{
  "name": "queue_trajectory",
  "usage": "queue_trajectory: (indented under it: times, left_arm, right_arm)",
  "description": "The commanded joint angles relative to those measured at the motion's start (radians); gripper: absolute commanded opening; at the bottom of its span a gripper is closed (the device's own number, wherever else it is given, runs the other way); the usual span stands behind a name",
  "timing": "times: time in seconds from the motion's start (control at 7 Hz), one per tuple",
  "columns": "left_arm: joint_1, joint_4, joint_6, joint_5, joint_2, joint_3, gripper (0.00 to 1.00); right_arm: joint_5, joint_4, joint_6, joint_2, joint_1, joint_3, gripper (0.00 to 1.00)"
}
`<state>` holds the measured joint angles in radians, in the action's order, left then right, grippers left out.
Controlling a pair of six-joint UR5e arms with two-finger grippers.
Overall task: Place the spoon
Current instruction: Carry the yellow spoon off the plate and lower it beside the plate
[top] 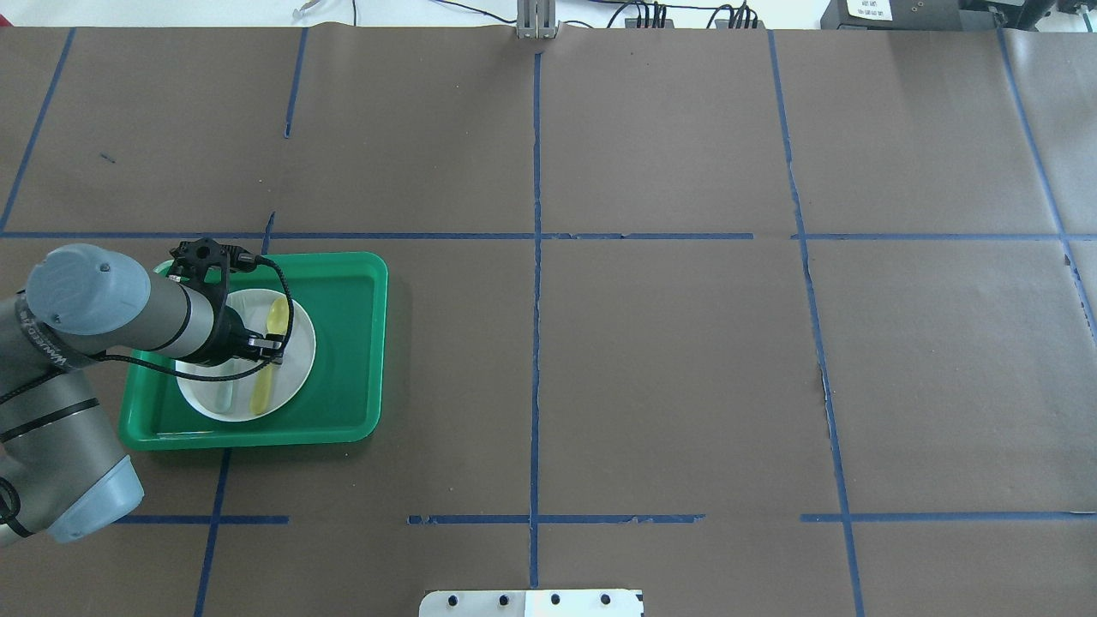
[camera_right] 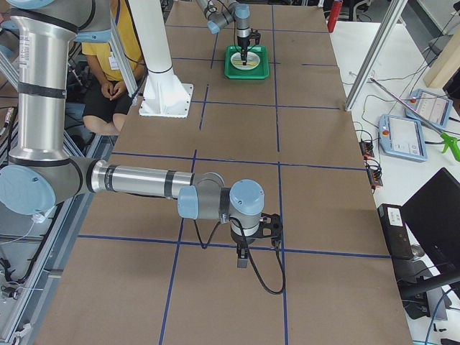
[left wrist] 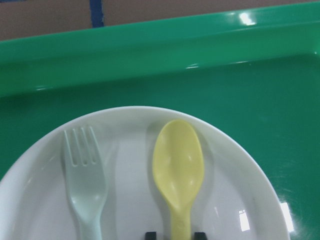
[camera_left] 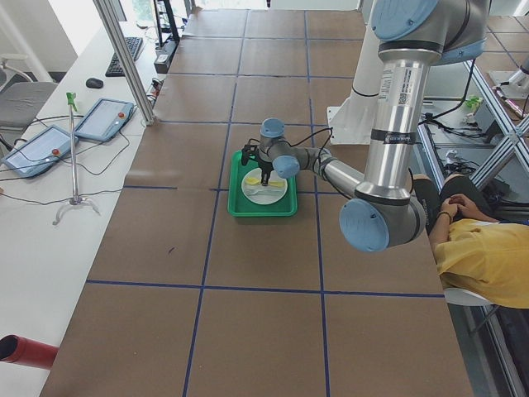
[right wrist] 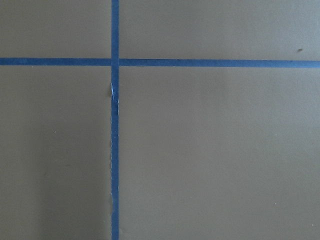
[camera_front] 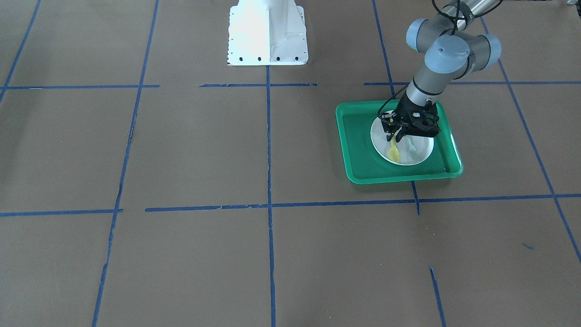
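Note:
The yellow spoon lies flat on the white plate inside the green tray, bowl pointing away from the wrist camera. My left gripper hangs over the plate with its fingertips either side of the spoon's handle; a small gap shows on one side, so it reads as narrowly open. The front view shows the same: gripper, spoon, plate. My right gripper hovers over bare table far from the tray; I cannot tell if it is open or shut.
A pale grey-green fork lies on the plate beside the spoon, parallel to it. The tray sits on the table's left half in the overhead view. The robot's white base stands at the table's edge. Blue tape lines cross the brown table.

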<state>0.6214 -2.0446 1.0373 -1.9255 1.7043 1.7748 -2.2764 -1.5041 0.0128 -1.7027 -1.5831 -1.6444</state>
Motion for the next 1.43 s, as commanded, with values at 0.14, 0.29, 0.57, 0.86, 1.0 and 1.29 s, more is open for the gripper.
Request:
queue_trajectory:
  times: [0.14, 0.29, 0.57, 0.86, 1.0, 1.29]
  left_arm:
    - [0.014, 0.003, -0.003, -0.006, -0.011, 0.026, 0.0]
    - [0.02, 0.026, -0.005, -0.007, -0.015, 0.069, 0.0]
    - [0.04, 0.225, 0.051, -0.004, 0.096, 0.089, 0.0]
    - [0.011, 0.235, 0.156, -0.001, 0.223, -0.018, 0.0]
    - [-0.015, 0.233, 0.168, 0.0, 0.242, -0.049, 0.0]
    - [-0.017, 0.231, 0.162, 0.008, 0.233, -0.041, 0.75]
  right_arm:
    - [0.0, -0.001, 0.001, 0.0, 0.0, 0.0, 1.0]
    - [0.0, -0.001, 0.001, 0.0, 0.0, 0.0, 1.0]
    - [0.0, -0.001, 0.001, 0.0, 0.0, 0.0, 1.0]
    - [0.0, 0.001, 0.001, 0.0, 0.0, 0.0, 1.0]
    - [0.0, -0.001, 0.001, 0.0, 0.0, 0.0, 1.0]
    - [0.0, -0.001, 0.001, 0.0, 0.0, 0.0, 1.0]
